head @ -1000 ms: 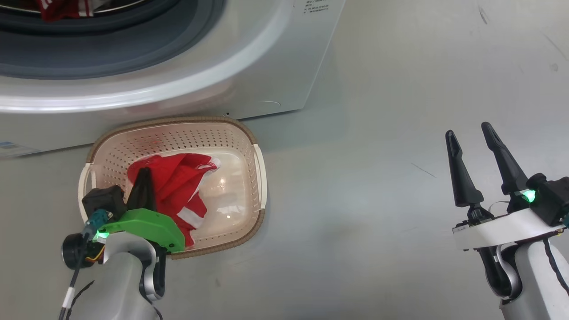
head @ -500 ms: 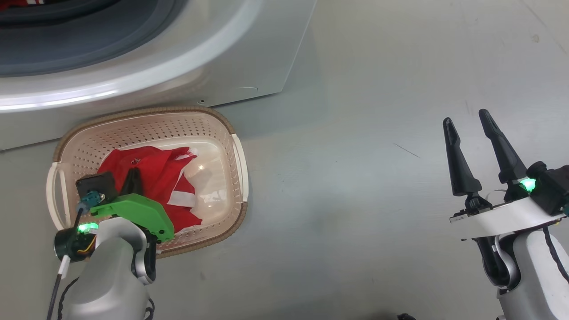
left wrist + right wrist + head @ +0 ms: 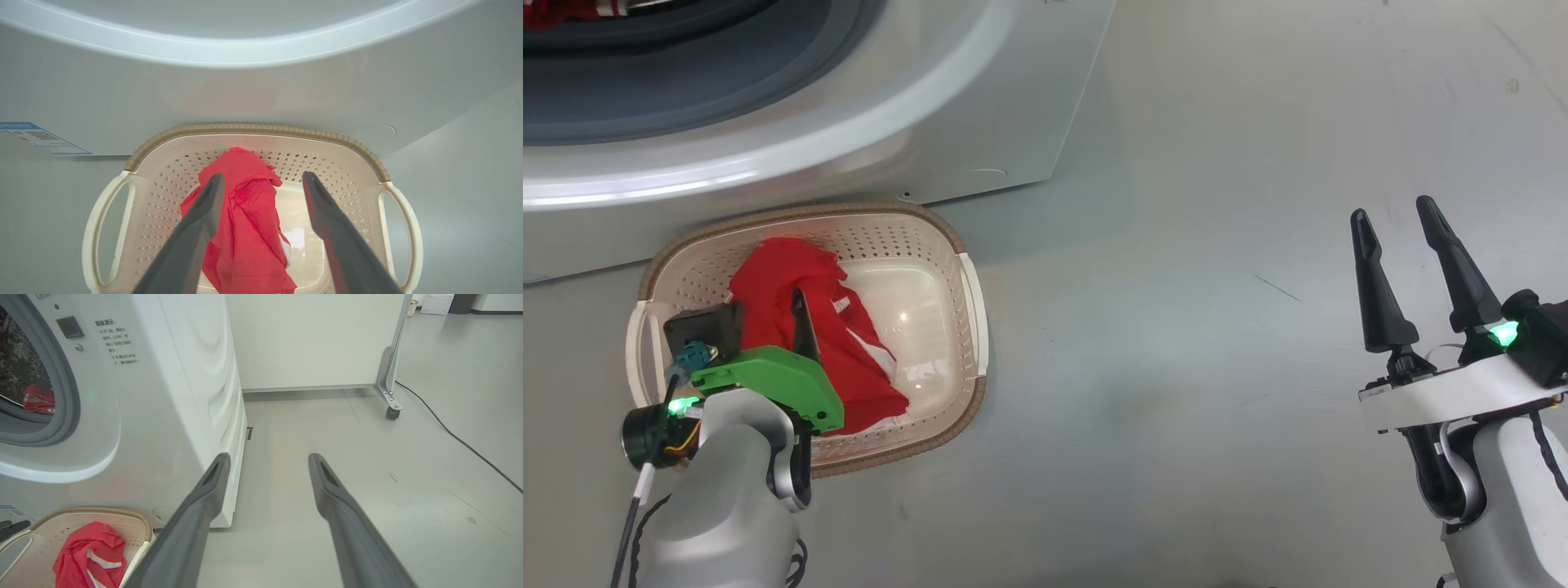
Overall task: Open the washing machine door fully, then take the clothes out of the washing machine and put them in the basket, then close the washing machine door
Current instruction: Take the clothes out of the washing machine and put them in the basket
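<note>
The basket (image 3: 970, 327) stands on the grey floor (image 3: 1176, 327), with its far rim just against the front of the washing machine (image 3: 1013, 106). A heap of red clothes (image 3: 768, 282) lies in its left half, toward the far wall. The left gripper (image 3: 262, 176) hangs over the basket with its jaws apart, clamping nothing. The right gripper (image 3: 1391, 209) is over the floor, well apart from the basket, and its jaws are also apart. More red cloth (image 3: 38, 398) lies inside the drum (image 3: 16, 363).

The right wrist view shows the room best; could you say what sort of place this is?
Probably a lab or test space: the washing machine stands on bare grey floor, beside a white partition on a castor, a cable trailing past.
</note>
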Controlling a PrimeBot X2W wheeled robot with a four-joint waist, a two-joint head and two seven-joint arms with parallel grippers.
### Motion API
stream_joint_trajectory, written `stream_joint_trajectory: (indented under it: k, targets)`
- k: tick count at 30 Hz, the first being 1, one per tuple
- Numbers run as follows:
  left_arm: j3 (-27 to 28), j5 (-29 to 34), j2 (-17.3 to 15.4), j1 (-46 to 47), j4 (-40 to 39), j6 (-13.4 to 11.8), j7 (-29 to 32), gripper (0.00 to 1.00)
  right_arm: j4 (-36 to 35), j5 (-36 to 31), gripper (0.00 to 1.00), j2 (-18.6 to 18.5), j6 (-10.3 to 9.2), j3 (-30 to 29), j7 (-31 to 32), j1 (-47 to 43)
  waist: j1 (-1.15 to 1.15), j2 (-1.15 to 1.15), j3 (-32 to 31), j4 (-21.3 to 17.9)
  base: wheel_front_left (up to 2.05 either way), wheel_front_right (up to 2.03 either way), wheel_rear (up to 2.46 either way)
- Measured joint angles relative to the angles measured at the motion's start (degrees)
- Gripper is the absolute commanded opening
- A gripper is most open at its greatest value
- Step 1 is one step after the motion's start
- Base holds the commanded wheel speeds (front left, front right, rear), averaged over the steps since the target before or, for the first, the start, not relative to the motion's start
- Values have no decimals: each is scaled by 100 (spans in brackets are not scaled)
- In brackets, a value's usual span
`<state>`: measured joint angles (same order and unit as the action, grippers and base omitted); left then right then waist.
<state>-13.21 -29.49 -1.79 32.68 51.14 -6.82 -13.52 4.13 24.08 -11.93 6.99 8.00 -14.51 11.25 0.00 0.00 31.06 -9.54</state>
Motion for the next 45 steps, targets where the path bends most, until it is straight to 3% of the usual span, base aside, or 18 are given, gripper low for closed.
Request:
stream_joint_trajectory:
  k: [10, 17, 29, 45]
  targets:
    - [-398, -130, 8, -19, -530, 0, -103, 100, 99, -45, 100, -29, 0, -149, 0, -13, 0, 0, -291, 181, 0, 0, 0]
    - [-394, -55, 10, -79, -1573, 0, -102, 100, 143, -110, 100, -36, 0, -316, 0, -155, 0, 0, -526, 356, 0, 0, 0]
    - [-380, 506, 10, -612, -2944, 0, -118, 100, 171, -274, 100, 35, 0, -393, 0, -411, 0, 0, -1050, 716, 0, 0, 0]
    - [-292, 1145, 2, -1830, -3716, 0, -118, 100, 225, -508, 100, 176, -40, -452, 0, -908, 0, 0, -1897, 948, 0, 0, 0]
